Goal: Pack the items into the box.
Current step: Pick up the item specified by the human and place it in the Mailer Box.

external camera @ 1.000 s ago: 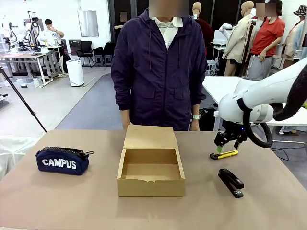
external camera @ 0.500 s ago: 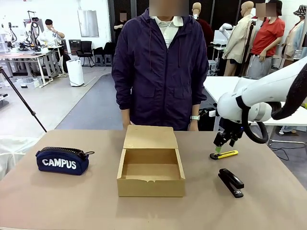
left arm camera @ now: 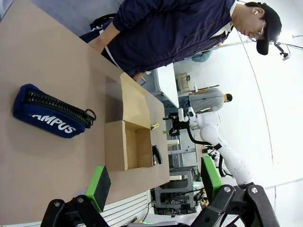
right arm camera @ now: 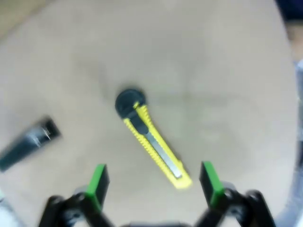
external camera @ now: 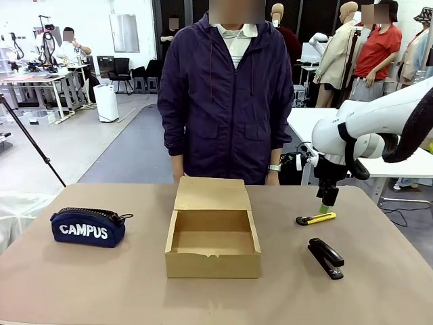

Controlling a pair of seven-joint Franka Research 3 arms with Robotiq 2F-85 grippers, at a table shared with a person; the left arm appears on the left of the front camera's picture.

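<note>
Right gripper (external camera: 327, 203) hangs just above the yellow-and-black utility knife (external camera: 316, 218) at far right of the bench (external camera: 101, 284), fingers spread wide, nothing held, not touching it; in the right wrist view the knife lies on the bench between the two green pads. Black stapler (external camera: 326, 257) lies just near of the knife, apart from it. Open cardboard box (external camera: 213, 265) sits mid-bench, empty, flap lid laid back on the far side. Navy CAMPUS pouch (external camera: 88, 227) at left. Left gripper (left arm camera: 155, 182) is wide open, empty, well back from the box. Person (external camera: 226, 101) stands at far side.
</note>
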